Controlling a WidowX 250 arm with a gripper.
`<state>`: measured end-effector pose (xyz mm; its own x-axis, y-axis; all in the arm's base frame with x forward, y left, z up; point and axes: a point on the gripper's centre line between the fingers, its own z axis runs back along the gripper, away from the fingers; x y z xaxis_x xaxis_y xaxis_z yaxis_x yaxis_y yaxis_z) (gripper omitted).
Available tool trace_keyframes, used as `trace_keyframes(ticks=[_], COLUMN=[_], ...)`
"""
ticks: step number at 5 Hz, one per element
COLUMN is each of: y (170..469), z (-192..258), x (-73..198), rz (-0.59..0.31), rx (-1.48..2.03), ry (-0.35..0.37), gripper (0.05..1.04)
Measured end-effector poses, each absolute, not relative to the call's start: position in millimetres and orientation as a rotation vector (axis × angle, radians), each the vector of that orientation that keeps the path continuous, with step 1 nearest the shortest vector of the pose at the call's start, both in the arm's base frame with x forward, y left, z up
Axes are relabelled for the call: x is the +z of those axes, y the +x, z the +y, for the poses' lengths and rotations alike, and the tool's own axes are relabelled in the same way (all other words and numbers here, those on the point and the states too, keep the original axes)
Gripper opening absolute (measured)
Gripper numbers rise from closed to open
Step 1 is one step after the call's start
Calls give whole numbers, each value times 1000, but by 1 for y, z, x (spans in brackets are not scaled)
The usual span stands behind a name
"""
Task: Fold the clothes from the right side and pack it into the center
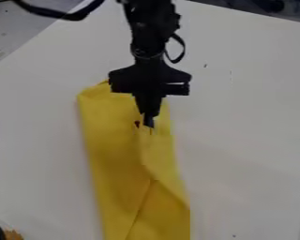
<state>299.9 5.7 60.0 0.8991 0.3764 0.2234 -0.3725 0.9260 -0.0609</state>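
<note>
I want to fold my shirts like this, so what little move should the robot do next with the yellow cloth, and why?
Probably keep hold of the cloth and carry it further left and toward the near side. Its tip is down at the edge of a flap that seems to lie folded in from the right, near the middle of the yellow cloth, so this would bring the fold further across.

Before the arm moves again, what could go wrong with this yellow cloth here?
Two main risks. The gripper is right at the upper part of the yellow cloth, so if it catches the fabric as it leaves, it could drag the fold open or skew the strip. Lower down, slanting creases meet in the cloth, so the layers there may not lie flat, and another fold could bunch them up.
</note>
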Motion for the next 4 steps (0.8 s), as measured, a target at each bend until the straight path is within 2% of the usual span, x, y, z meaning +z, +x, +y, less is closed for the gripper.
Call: trace_keyframes(ticks=[1, 3, 4], y=[273, 248, 245], z=[25, 48, 54], x=[31, 9, 8], rz=[-239, -266, -260], rx=[473, 498, 459], ry=[-96, -116, -70], gripper=[78, 94, 262])
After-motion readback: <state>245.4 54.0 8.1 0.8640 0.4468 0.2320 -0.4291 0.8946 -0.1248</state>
